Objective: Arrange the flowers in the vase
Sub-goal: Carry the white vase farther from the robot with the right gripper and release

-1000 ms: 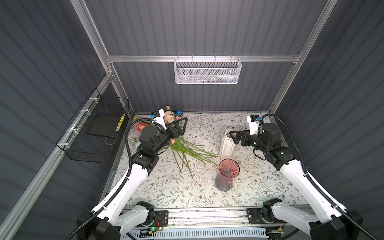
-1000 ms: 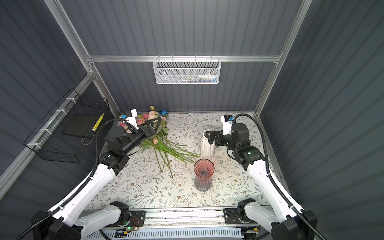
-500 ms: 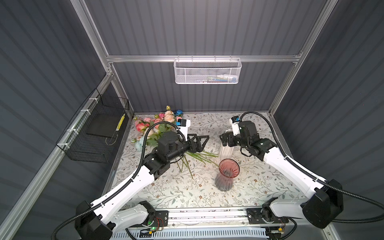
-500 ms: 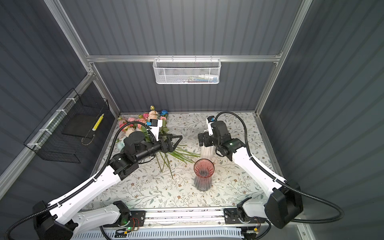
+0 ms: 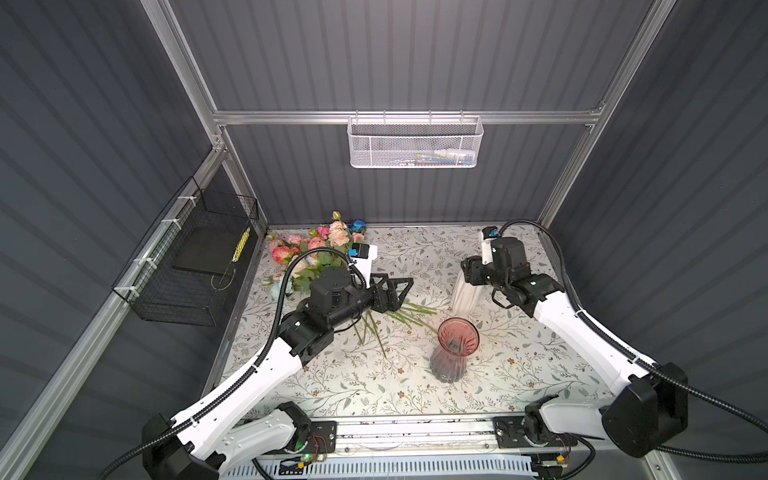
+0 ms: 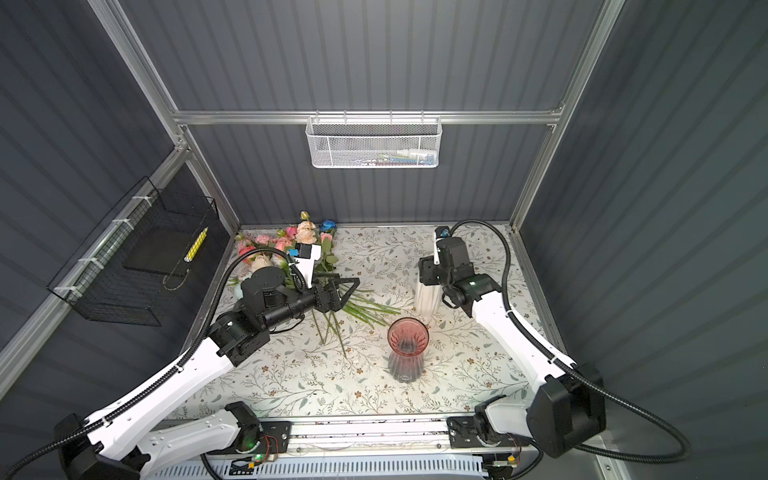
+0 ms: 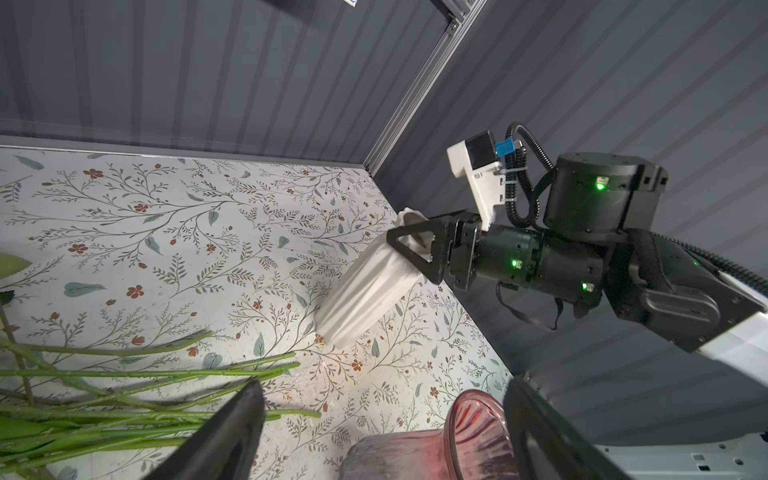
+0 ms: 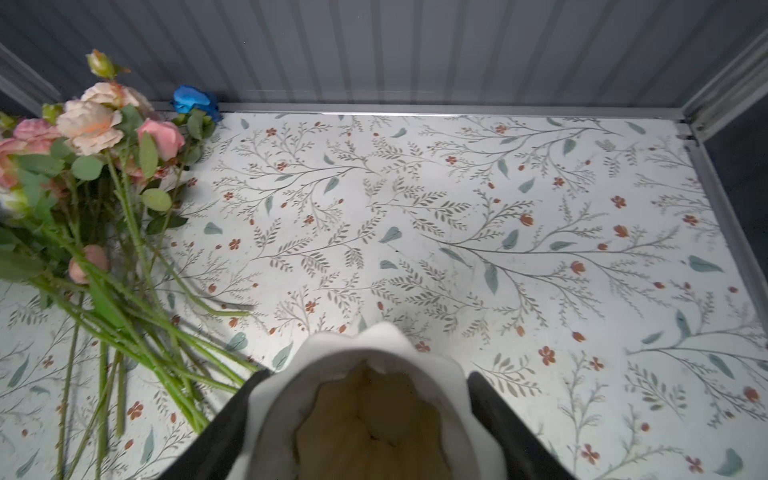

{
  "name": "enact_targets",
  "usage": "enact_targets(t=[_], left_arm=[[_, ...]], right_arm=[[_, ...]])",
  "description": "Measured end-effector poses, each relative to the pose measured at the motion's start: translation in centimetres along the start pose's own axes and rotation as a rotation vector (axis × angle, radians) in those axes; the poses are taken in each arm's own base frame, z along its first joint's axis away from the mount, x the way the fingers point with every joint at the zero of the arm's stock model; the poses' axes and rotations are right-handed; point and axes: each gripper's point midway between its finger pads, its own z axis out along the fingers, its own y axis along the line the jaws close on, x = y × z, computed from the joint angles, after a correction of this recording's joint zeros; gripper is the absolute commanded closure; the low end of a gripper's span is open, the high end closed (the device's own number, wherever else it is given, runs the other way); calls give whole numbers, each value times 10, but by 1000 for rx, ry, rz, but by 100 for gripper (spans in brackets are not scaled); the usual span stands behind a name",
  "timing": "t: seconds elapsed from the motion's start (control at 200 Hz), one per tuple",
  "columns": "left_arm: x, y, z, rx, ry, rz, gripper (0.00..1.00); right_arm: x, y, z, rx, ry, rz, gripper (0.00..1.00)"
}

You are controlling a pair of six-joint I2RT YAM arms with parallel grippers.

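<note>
Your right gripper (image 8: 365,376) is down at the mouth of the white vase (image 5: 465,297), one finger on each side of the scalloped rim and both right up against it. They're already gripping it. The vase looks to be standing on the table (image 5: 519,374) under that gripper, and you're moving it off to the right; it's tall and narrow, so a stem pushed in could tip it.

Now your left gripper (image 5: 403,293). The jaws are spread wide with nothing between them, hovering high above the cut ends of the stems (image 7: 166,372). That looks like the line-up for a first pick.

The flowers (image 5: 322,245) all lie flat on the table, none in a vase. The stem ends fan out below that left gripper toward the white vase, and the blooms are piled behind it in the far corner. Just beyond the stem tips stands the pink glass vase (image 5: 457,345), empty and untouched. Pinch one stem only, because they cross each other.
</note>
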Motion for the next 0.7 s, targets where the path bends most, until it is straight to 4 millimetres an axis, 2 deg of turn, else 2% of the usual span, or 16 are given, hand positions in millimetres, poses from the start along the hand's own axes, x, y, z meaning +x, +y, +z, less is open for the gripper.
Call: enact_targets(t=[0.15, 0.215, 0.285, 0.33, 0.45, 0.58, 0.7], left_arm=[[2, 0, -7, -4, 5, 4, 9], [4, 1, -10, -10, 8, 6, 8], [5, 2, -12, -15, 10, 9, 8], [5, 2, -14, -19, 10, 12, 8], [6, 4, -18, -32, 10, 17, 5], [6, 5, -22, -43, 4, 21, 3], [6, 8, -24, -58, 3, 21, 2]], right_arm=[[-9, -55, 4, 105, 1, 83, 53], [-15, -72, 9, 140, 5, 109, 53], [-22, -82, 17, 157, 8, 125, 52], [-25, -85, 21, 160, 8, 129, 49], [-28, -85, 25, 151, 7, 137, 21], [-32, -77, 21, 101, -5, 160, 2], [-45, -65, 2, 41, -52, 182, 1]])
